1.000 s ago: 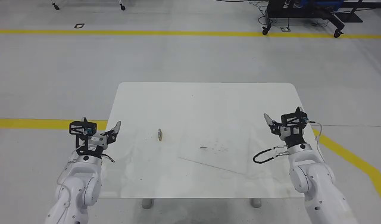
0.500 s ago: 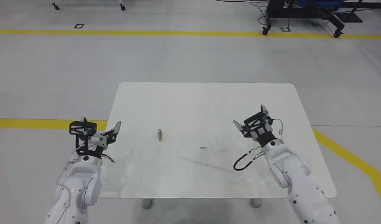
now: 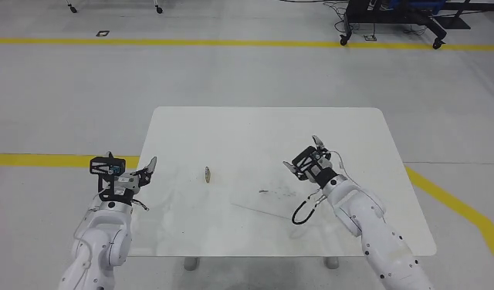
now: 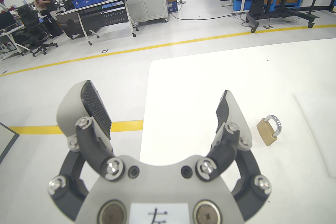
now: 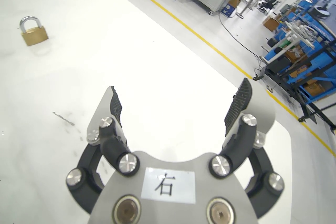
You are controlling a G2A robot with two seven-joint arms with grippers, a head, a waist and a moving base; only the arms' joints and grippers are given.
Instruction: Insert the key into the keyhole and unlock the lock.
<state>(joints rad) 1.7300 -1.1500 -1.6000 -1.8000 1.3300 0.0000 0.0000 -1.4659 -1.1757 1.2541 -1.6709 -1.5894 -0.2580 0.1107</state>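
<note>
The key (image 5: 63,118) is a thin metal sliver lying flat near the middle of the surface (image 3: 231,128), a little toward the near edge. It is probably light, stiff and slick, with almost no height to pinch. Taking it by the wider head would leave the blade free, though which end that is cannot be told from here. The padlock (image 3: 207,173) sits well apart from it, toward the left edge. Its brass body and steel shackle look dense, rigid and smooth, so the body's broad faces seem the surest hold. The right gripper (image 3: 301,153) hangs just beyond the key with its fingers spread. The left gripper (image 4: 156,88) is likewise spread, at the left edge, and holds nothing.
</note>
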